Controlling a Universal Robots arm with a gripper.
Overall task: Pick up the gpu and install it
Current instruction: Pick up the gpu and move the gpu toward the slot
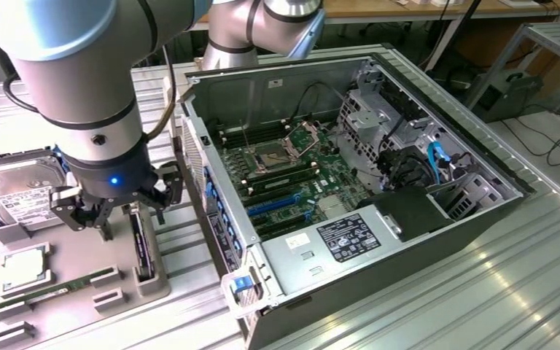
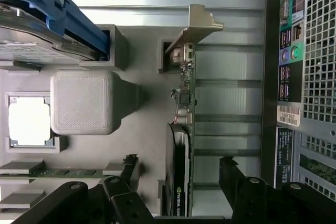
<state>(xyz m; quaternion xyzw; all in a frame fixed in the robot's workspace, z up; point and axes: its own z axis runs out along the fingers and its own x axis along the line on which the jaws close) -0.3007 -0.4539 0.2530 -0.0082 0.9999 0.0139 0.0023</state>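
Exterior view: the gripper (image 1: 131, 216) hangs over the grey tray (image 1: 71, 251) with its fingers spread. The gpu card (image 1: 143, 251) stands on its edge in the tray, just below.

Wrist view: the gpu card (image 2: 186, 93) sits between the spread fingers (image 2: 128, 169), not touching them.

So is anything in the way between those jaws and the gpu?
Nothing visible. The gpu stands on edge in its grey holder, and the open jaws flank it, one on each side, with only bare space between.
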